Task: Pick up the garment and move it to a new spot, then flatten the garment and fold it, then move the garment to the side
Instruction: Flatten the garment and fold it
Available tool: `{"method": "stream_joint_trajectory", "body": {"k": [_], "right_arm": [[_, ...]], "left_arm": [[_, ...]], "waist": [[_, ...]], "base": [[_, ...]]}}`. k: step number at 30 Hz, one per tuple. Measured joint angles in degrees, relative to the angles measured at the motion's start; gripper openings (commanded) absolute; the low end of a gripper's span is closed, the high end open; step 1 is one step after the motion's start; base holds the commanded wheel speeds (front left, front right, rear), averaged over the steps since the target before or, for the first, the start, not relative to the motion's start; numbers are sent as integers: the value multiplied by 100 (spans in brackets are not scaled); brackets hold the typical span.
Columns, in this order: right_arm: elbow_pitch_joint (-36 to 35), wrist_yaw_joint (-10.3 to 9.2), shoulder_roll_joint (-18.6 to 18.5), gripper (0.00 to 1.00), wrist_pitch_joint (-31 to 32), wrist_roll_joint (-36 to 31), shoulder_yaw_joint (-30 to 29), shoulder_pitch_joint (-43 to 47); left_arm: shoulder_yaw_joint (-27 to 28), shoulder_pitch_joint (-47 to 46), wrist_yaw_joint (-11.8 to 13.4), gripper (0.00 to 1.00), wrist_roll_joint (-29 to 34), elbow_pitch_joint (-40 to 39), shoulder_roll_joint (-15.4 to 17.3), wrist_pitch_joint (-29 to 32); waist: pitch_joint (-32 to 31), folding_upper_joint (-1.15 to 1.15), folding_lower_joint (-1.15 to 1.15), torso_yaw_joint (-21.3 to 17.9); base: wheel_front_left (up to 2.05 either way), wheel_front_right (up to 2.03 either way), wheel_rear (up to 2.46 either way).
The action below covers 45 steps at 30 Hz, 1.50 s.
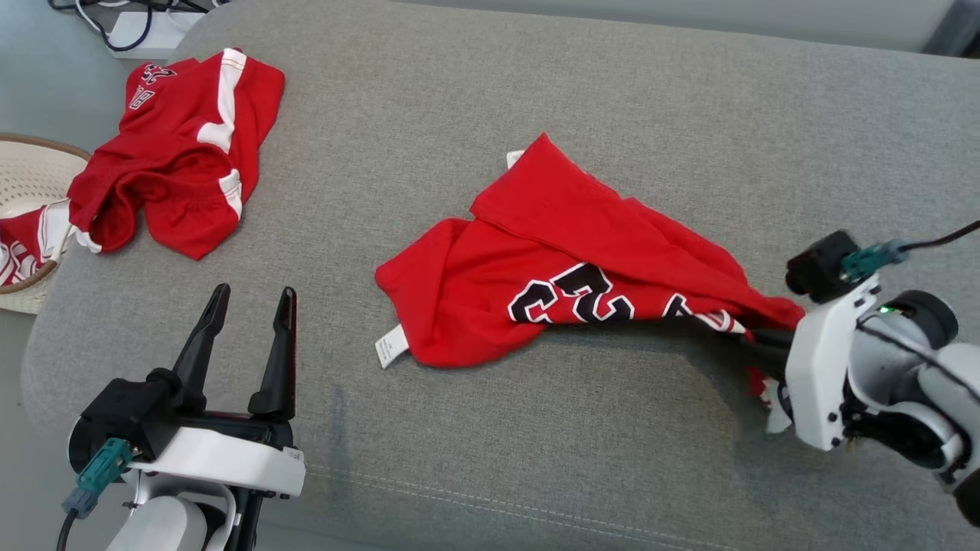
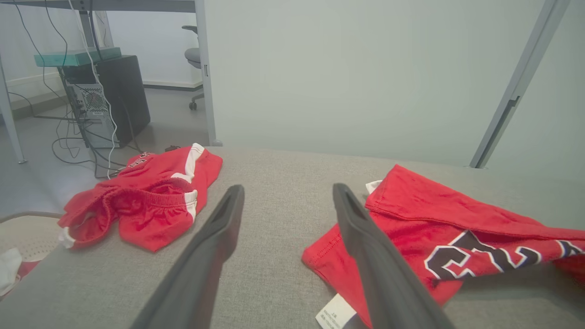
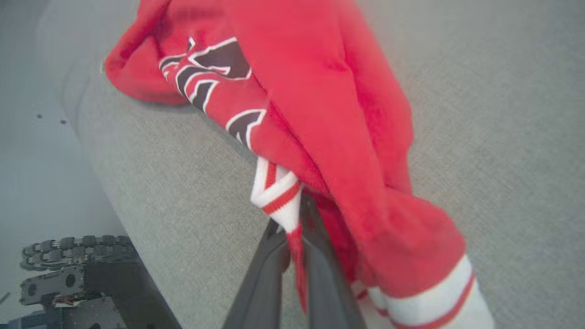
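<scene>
Grey fabric surface (image 1: 612,92), pale wall (image 2: 343,68) behind; right gripper (image 3: 295,228) pinches red garment (image 1: 551,252) — left gripper (image 1: 255,292) spread, empty.

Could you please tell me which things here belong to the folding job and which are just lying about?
In the job: red jersey, its striped edge pinched in the shut right gripper; open left gripper; grey cushion under it.
Lying about: red shorts; pale basket; power strip; computer tower.
</scene>
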Motion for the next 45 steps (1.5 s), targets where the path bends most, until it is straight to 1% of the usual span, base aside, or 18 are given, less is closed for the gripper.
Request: {"method": "stream_joint_trajectory", "body": {"k": [3, 5, 7, 8, 10, 14, 16, 18, 19, 21, 23, 26, 29, 32, 38, 40, 44, 45], "right_arm": [[-613, -1, -382, 0, 277, 1077, -115, -118], [-754, -1, -491, 0, 403, 1653, -290, -170], [-732, -1, -570, 0, 436, 2031, -464, -219], [-672, -1, -600, 0, 449, 2143, -565, -232], [-450, -1, -544, 0, 352, 2655, -846, -237], [437, -3, -354, 0, -18, 3265, -1322, -246], [976, -3, -290, 0, -216, 3310, -1395, -246], [1435, -3, -213, 0, -468, 3065, -1357, -242], [1586, -4, -125, 0, -565, 3060, -1358, -237], [1720, -3, -10, 0, -613, 2930, -1207, -238], [1724, -3, -14, 0, -600, 2537, -901, -243], [1626, -3, -4, 0, -519, 2549, -777, -247], [1380, -3, -80, 0, -81, 2605, -566, -272], [1025, -3, -134, 0, 471, 2837, -431, -282], [414, -3, -271, 0, 1024, 3192, -403, -283], [180, -3, -226, 0, 1191, 3584, -466, -257], [-428, -3, 131, 0, 1229, 5112, -1102, 67], [-469, -3, 166, 0, 1137, 5303, -1223, 83]], "left_arm": [[35, -1, -5, 100, 29, -2, -11, 0], [52, -1, -5, 100, 71, -2, -18, 0], [64, -3, -29, 100, 102, -7, -27, -1], [66, -4, -57, 100, 102, -4, -31, 0], [70, -22, -63, 100, 111, -7, -56, -1], [67, -76, -140, 100, 149, 7, -164, 0], [56, -159, -158, 100, 155, 20, -200, -1], [43, -214, -210, 100, 155, 70, -202, -1], [35, -233, -224, 100, 155, 87, -208, -1], [13, -257, -252, 100, 155, 100, -227, -1], [-7, -257, -258, 100, 155, 142, -270, -1], [-9, -257, -258, 100, 159, 168, -304, -1], [-21, -260, -259, 100, 180, 204, -313, -1], [-19, -261, -258, 100, 204, 226, -309, -1], [-23, -260, -258, 100, 204, 233, -289, 0], [-27, -258, -255, 100, 204, 230, -283, 1], [-32, -255, -250, 100, 204, 207, -215, 2], [-34, -255, -250, 100, 204, 201, -202, 4]], "waist": [[9, 0, 0, -66], [32, 0, 0, -92], [67, 0, 0, -108], [87, 0, 0, -110], [133, 0, 0, -107], [222, 0, 0, -59], [262, 0, 0, -11], [296, 0, 0, 40], [308, 0, 0, 56], [334, 0, 0, 90], [351, 0, 0, 129], [361, 0, 0, 138], [347, 0, 0, 116], [308, 0, 0, 53], [178, 0, 0, -99], [142, 0, 0, -128], [123, 0, 0, -182], [129, 0, 0, -190]], "base": [[0, 0, 0], [0, 0, 0], [0, 0, 0], [0, 0, 0], [0, 0, 0], [0, 0, 0], [0, 0, 0], [0, 0, 0], [0, 0, 0], [0, 0, 0], [0, 0, 0], [0, 0, 0], [0, 0, 0], [0, 0, 0], [0, 0, 0], [0, 0, 0], [0, 0, 0], [0, 0, 0]]}}
